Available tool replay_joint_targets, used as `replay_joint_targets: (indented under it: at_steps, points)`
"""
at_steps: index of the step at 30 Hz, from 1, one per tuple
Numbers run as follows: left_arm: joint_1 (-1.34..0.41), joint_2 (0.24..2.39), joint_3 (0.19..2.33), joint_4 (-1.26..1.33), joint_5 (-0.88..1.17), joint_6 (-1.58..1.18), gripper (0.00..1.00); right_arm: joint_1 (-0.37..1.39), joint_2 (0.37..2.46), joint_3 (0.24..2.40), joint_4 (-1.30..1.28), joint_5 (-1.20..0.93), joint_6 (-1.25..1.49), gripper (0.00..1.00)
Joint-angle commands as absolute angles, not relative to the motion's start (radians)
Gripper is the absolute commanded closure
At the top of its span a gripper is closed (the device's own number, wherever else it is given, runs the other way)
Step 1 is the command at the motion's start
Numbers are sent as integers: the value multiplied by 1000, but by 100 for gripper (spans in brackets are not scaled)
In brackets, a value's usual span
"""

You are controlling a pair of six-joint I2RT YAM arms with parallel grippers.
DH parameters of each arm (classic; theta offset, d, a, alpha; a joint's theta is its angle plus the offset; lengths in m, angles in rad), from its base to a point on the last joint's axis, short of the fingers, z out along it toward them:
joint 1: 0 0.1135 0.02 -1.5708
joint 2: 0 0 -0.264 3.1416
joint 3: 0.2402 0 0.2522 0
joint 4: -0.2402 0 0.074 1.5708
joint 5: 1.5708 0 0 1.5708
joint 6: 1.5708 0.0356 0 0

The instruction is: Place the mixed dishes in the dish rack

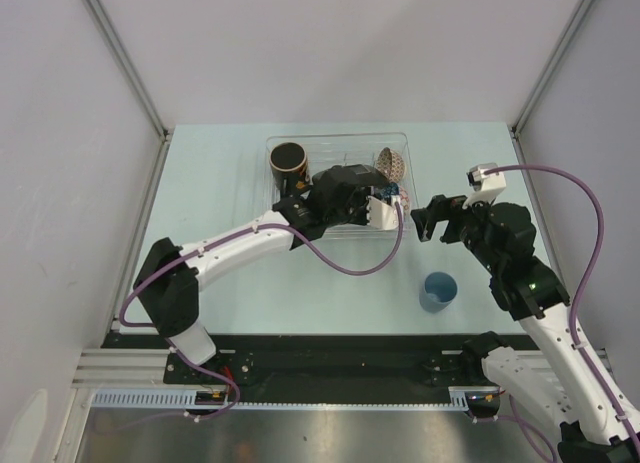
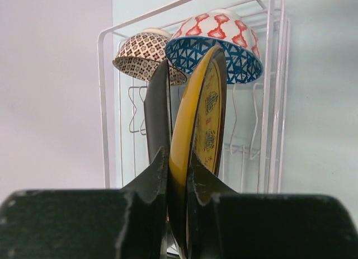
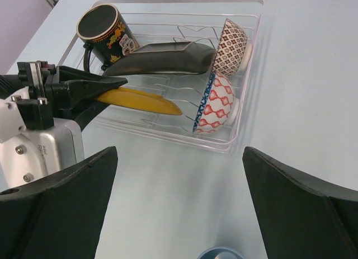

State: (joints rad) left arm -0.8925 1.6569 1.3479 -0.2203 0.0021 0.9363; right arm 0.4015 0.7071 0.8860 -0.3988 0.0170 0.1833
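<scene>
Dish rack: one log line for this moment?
left pincer: shut on saucer over rack | right pincer: open, empty | blue cup: outside rack

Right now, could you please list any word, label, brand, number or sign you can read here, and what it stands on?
No text can be read.
The yellow-brown saucer shows dark emblems, too oblique to read.
The dark cup bears gold decoration, no legible letters.

In the rack [image 1: 335, 136], a mug [image 1: 289, 160] is sitting in the far-left corner. A far bowl [image 3: 232, 43] and a near bowl [image 3: 219, 105] are leaning at the right end. The plate [image 3: 168, 57] is lying across the middle, and the saucer [image 3: 145, 101] is sitting nearer. A cup [image 1: 438, 291] is standing outside the rack, to its near right.
</scene>
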Motion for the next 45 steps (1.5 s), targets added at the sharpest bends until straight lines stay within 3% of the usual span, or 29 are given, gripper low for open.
replay_joint_targets:
  at_steps: [1,22,35,45]
  points:
    - [-897,1670,1373,-202,45,1025,100,399,684,887,-377,9,195,0]
    - [-897,1793,1443,-193,11,927,100,397,680,884,-387,9,199,0]
    - [-881,1729,1411,-143,-103,764,100,397,686,847,-365,-43,210,0]
    - [-884,1834,1486,-156,-115,745,100,394,684,839,-364,-51,218,0]
